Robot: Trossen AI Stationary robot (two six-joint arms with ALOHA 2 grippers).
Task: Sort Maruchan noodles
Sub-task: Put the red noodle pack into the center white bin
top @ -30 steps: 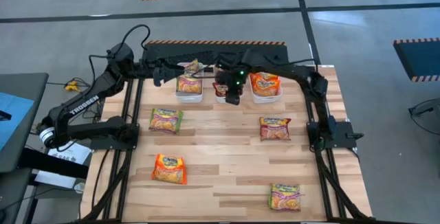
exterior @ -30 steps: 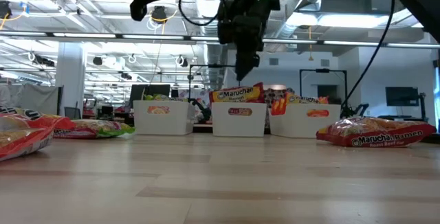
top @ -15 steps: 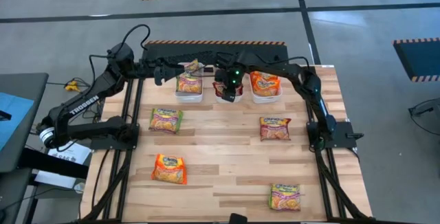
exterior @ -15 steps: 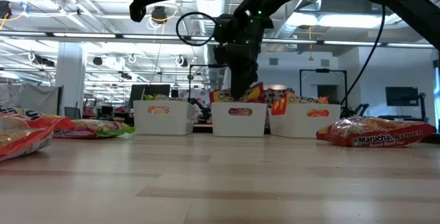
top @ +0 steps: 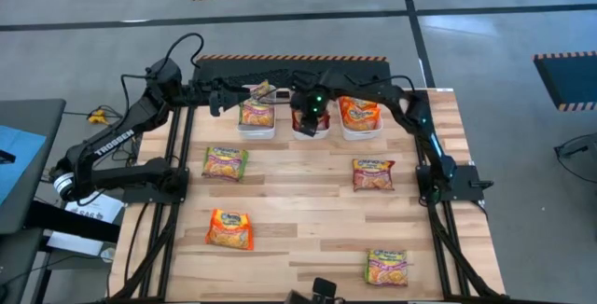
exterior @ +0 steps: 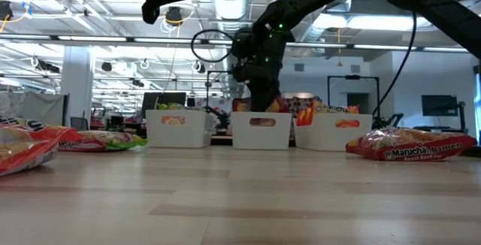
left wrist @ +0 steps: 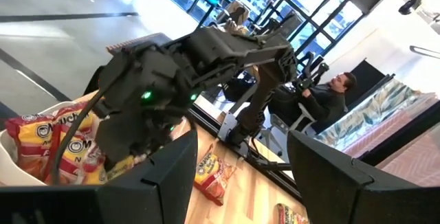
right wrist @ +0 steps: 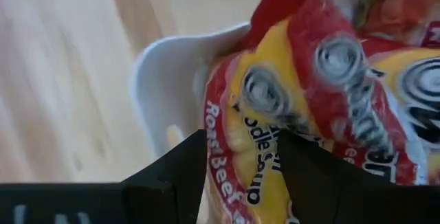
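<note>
Reaching for a packet is the step in hand: the right gripper reaches down into the middle bin at the table's far edge, its fingers part open over a red-trimmed Roast Beef packet that sits partly inside the bin's white wall. To do it well, I would close only once the packet lies between the fingers, then lift straight up so nothing else drags out with it. The left gripper waits by the left bin, fingers half open and empty, while four packets, including the nearest one, lie loose on the table

red-and-yellow noodle packet, white bin
</note>
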